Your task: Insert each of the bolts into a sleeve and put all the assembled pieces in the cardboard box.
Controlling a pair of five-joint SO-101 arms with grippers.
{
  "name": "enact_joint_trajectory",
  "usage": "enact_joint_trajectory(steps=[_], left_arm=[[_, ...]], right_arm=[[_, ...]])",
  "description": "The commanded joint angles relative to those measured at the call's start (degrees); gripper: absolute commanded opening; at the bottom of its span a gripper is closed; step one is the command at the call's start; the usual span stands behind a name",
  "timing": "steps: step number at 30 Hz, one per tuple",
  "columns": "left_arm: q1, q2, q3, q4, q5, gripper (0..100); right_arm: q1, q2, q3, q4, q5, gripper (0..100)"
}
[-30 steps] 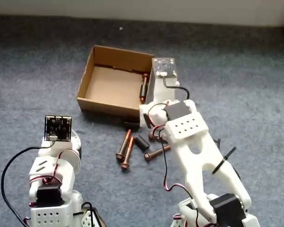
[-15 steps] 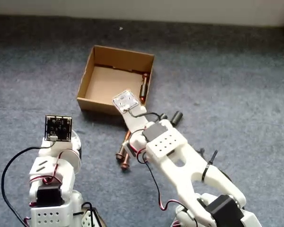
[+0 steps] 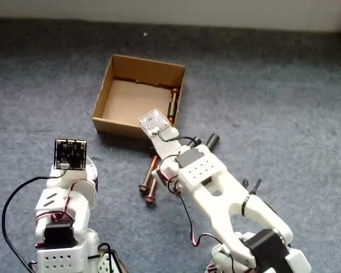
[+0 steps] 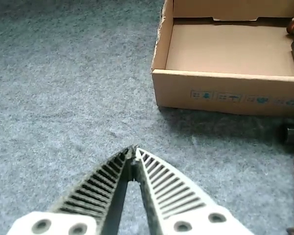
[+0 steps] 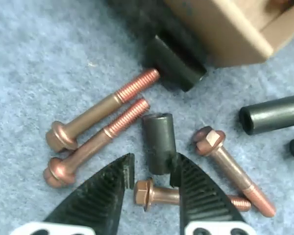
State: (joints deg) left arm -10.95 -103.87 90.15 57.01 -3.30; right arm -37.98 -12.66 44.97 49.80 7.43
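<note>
Evidently the step in hand was the pick-up of a sleeve. The right gripper (image 5: pixel 154 162) hung low with its fingers (image 5: pixel 105 196) spread apart and nothing between the pads. Their tips straddled the near end of a black sleeve (image 5: pixel 159 142) lying flat on the grey carpet (image 3: pixel 284 85). A bolt (image 5: pixel 159 194) lay crosswise between the same fingers, just behind the sleeve, its head almost against it. Two more bolts (image 5: pixel 88 118) lay side by side near one finger, a fourth bolt (image 5: pixel 230 167) near the other, and a second sleeve (image 5: pixel 272 115) farther off.

In the high view the cardboard box (image 3: pixel 131 99) stood at 11 o'clock of this loose pile. One assembled piece (image 3: pixel 173 105) already lay against its 3 o'clock wall. The left arm (image 3: pixel 62 199) was at 7 o'clock of the table, well apart from the pile. The left gripper (image 4: pixel 133 152) had its fingers pressed together on nothing.

A good grasp probably called for advancing until the pads flanked the sleeve's middle, clear of the crosswise bolt, which could otherwise be pinched or dragged along. Closing squarely across the sleeve's width would leave both bore ends free for a bolt. The round body might roll if one pad touched first.
</note>
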Motion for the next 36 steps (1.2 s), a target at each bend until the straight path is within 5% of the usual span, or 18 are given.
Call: enact_joint_trajectory(steps=[1, 29, 33, 36], left_arm=[[0.04, -0.48, -0.04, -1.14, -0.26, 1], [0.04, -0.48, -0.04, -1.14, -0.26, 1], [0.04, -0.48, -0.04, -1.14, -0.26, 1], [0.04, -0.48, -0.04, -1.14, -0.35, 1]], right_arm=[[1.19, 5.23, -0.75, -0.84, 0.53, 13.8], [1.01, 11.38, -8.48, -0.92, 0.35, 13.5], [1.10, 10.77, -8.66, -0.57, 0.53, 0.5], [1.27, 8.75, -8.84, 1.89, 0.26, 0.5]])
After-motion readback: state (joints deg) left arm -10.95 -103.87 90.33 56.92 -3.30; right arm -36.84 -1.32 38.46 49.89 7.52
